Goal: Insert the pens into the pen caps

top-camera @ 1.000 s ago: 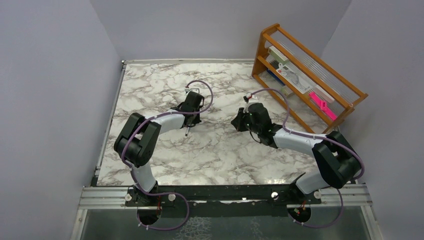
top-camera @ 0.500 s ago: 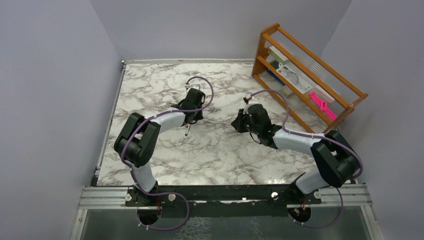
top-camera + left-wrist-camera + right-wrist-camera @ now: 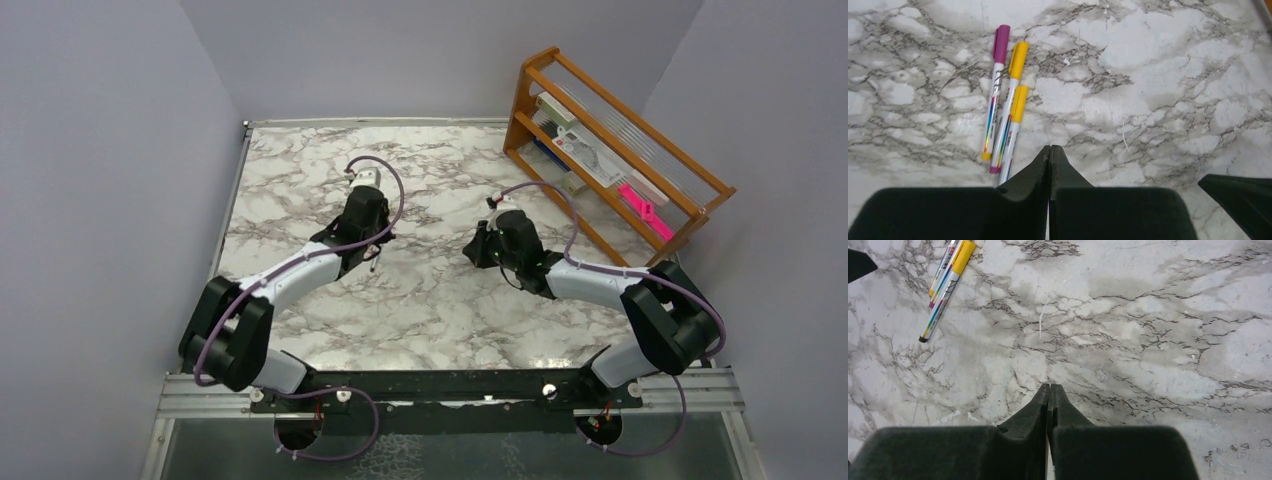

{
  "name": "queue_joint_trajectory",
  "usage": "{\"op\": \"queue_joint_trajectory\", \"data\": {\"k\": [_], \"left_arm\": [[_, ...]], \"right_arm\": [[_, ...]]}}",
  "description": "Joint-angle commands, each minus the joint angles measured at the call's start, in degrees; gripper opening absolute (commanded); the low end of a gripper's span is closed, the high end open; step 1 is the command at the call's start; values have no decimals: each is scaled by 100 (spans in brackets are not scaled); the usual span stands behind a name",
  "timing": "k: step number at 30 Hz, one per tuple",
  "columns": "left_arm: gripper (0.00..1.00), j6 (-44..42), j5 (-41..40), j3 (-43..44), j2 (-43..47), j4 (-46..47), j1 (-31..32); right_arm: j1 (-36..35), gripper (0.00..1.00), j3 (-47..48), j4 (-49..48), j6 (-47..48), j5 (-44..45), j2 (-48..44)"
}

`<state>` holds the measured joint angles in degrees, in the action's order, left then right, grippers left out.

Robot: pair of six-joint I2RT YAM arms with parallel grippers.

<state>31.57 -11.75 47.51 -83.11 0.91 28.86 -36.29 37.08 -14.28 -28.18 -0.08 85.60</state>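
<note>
3 pens [image 3: 1006, 112], caps [image 3: 1018, 53] fitted (1 magenta, 2 yellow), are laid side by side on the marble table [image 3: 1158, 75], just ahead of the left gripper [image 3: 1050, 147]. Its fingers are pressed together, nothing held. Right gripper [image 3: 1049, 386]: likewise closed, nothing held.

left hand [image 3: 1049, 151]: fingers pressed together, nothing between them | left arm: folded, elbow behind and left of the hand | right hand [image 3: 1049, 390]: fingers likewise closed, empty | right arm: folded, elbow behind and right of hand | hands well apart
</note>
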Motion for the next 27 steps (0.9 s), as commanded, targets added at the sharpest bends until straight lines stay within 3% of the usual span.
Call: {"op": "queue_joint_trajectory", "data": {"k": [1, 4, 7, 11, 15, 19, 23, 27], "left_arm": [[0, 415, -26, -758, 839, -220, 15], [0, 720, 127, -1411, 1467, -214, 11], [0, 1277, 198, -2149, 2077, 22, -12], [0, 1720, 53, -2350, 2777, 35, -55], [0, 1734, -285, -1965, 3099, -284, -111], [0, 1593, -174, -1570, 2663, -645, -253], [0, 1662, 118, -1664, 2343, -627, -312], [0, 1578, -107, -1859, 2311, -711, -315]], "right_arm": [[-9, 1, 106, -198, 136, -365, -111], [-16, 1, 224, -358, 145, -757, -14], [-14, 1, 249, -1116, 81, -1940, 262], [-149, 1, 485, -2269, -745, -2821, 981], [-568, 1, 925, -2254, -1222, -2271, 1320], [-961, 1, 1238, -2318, -1585, -1774, 1658], [-1020, 1, 1272, -2589, -1891, -1737, 1858], [-1012, 1, 1127, -2492, -1835, -1412, 1670]]}}
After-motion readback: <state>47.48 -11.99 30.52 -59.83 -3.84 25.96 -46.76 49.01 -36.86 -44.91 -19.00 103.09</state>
